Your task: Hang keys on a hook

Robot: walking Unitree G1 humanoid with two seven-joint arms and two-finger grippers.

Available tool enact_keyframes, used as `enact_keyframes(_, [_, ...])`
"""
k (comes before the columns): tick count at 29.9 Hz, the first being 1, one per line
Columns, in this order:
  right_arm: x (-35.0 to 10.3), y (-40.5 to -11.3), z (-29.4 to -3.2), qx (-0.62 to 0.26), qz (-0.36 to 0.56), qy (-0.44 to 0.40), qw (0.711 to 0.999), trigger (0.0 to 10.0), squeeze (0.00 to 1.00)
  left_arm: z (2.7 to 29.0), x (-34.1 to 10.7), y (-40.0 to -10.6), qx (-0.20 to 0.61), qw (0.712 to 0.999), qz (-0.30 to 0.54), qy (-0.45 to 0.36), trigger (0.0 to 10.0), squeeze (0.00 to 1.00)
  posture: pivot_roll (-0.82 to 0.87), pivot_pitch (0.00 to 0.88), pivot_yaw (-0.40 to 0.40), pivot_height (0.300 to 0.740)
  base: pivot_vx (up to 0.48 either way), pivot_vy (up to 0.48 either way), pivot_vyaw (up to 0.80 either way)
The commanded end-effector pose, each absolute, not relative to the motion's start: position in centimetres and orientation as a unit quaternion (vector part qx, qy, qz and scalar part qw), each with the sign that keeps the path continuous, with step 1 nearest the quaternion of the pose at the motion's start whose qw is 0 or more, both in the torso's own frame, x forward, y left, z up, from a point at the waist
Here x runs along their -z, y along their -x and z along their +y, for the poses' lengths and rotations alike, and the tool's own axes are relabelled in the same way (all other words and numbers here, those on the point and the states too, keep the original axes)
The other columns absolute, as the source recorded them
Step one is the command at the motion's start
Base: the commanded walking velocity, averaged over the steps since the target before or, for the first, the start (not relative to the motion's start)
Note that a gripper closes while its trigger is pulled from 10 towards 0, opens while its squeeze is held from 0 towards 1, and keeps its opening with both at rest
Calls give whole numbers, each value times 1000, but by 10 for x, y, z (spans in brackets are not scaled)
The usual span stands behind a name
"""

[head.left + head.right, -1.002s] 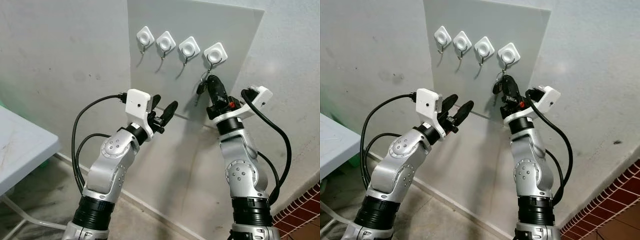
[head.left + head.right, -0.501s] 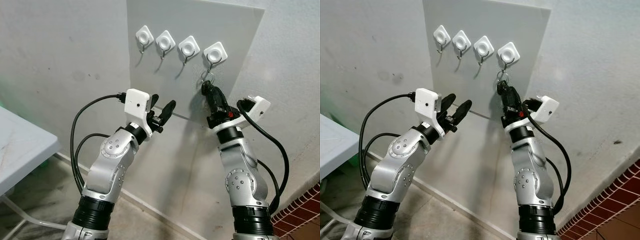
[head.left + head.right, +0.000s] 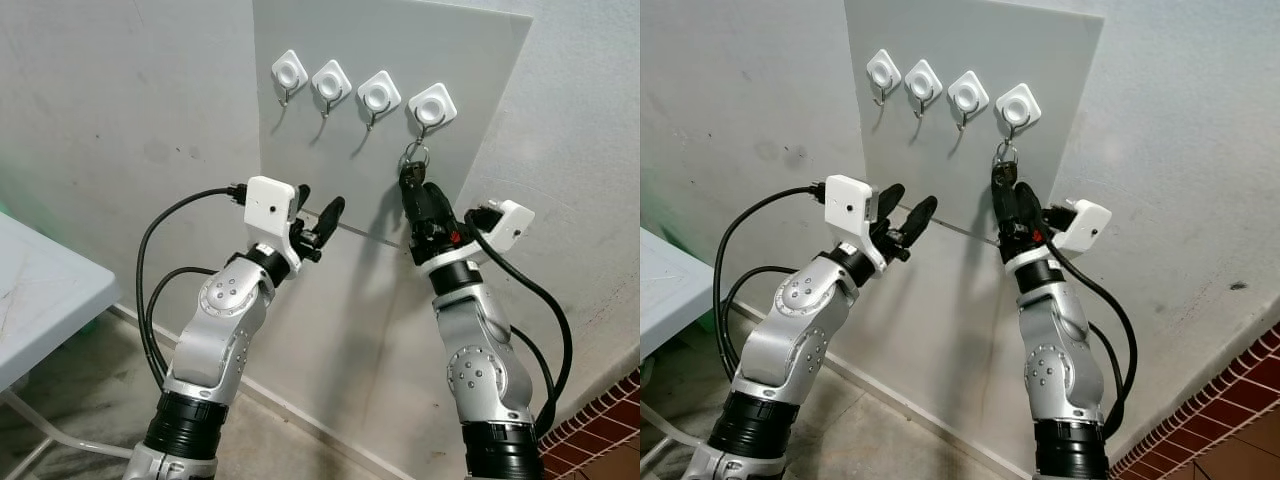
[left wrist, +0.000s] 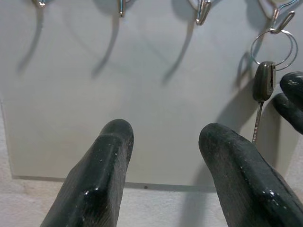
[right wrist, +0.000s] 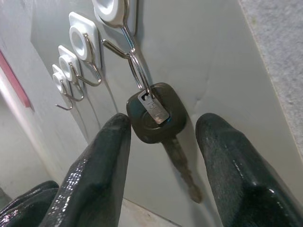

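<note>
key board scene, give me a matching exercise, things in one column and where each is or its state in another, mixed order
Things:
1. key
2. right gripper
3. left gripper
4. leftmost hook

States:
a. open, facing the bare lower board
b. bare
c. hanging by its ring from the rightmost hook
d. open, fingers either side of the key

Pairs: 1-c, 2-d, 3-a, 4-b

The key (image 5: pixel 156 116) has a matt black plastic head and dull metal blade; its ring (image 4: pixel 274 47) and the hook (image 5: pixel 124 40) are shiny wire.

No legible text, label, brand or number anywhere in these views.
</note>
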State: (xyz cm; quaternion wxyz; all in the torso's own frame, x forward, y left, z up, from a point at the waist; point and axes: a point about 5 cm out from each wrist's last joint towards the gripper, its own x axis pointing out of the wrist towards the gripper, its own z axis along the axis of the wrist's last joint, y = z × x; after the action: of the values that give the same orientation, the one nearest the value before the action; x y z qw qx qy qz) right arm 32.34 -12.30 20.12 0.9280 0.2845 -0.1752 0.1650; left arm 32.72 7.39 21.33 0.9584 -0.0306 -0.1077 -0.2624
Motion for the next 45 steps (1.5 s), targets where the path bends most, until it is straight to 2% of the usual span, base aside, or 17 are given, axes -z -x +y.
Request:
enact_keyframes(1, [-201,-322,-126,-155,-179,-278,931,10000,1000,74,-212,-328,260,959,-109,28,10000,0,46,0,-24,740,0,0,0])
enact_keyframes(14, [-171,-312,-136,-118,-137,-161,970,10000,1000,81,-201,-330,221,970,-103,22,10000,0,45,0,-29,740,0,0,0])
enact_keyframes(21, [-148,-303,-146,-86,-111,-108,984,10000,1000,102,-167,-334,154,986,-50,48,10000,0,38,0,-26,740,0,0,0])
enact_keyframes(26, [-137,-298,-153,-63,-99,-89,989,10000,1000,111,-154,-331,144,986,-40,72,10000,0,36,0,-25,740,0,0,0])
enact_keyframes(30, [-120,-291,-162,-41,-76,-68,994,10000,1000,126,-125,-326,133,982,-1,137,10000,0,30,0,-23,740,0,0,0])
enact_keyframes(34, [-110,-287,-166,-28,-61,-62,996,10000,1000,132,-111,-323,119,981,23,153,10000,0,28,0,-22,740,0,0,0])
enact_keyframes(42, [-88,-269,-165,-14,-36,-33,999,10000,1000,139,-93,-308,104,983,13,148,10000,0,12,0,-14,740,0,0,0])
enact_keyframes(43, [-87,-267,-164,-14,-36,-31,999,10000,867,139,-91,-306,100,984,9,144,10000,0,12,0,-14,740,0,0,0])
enact_keyframes(44, [-86,-266,-163,-14,-36,-30,999,10000,867,139,-90,-305,98,985,7,142,10000,0,12,0,-14,740,0,0,0])
enact_keyframes(45, [-85,-263,-162,-13,-37,-26,999,10000,0,139,-89,-303,95,985,4,145,10000,0,1,0,-12,740,0,0,0])
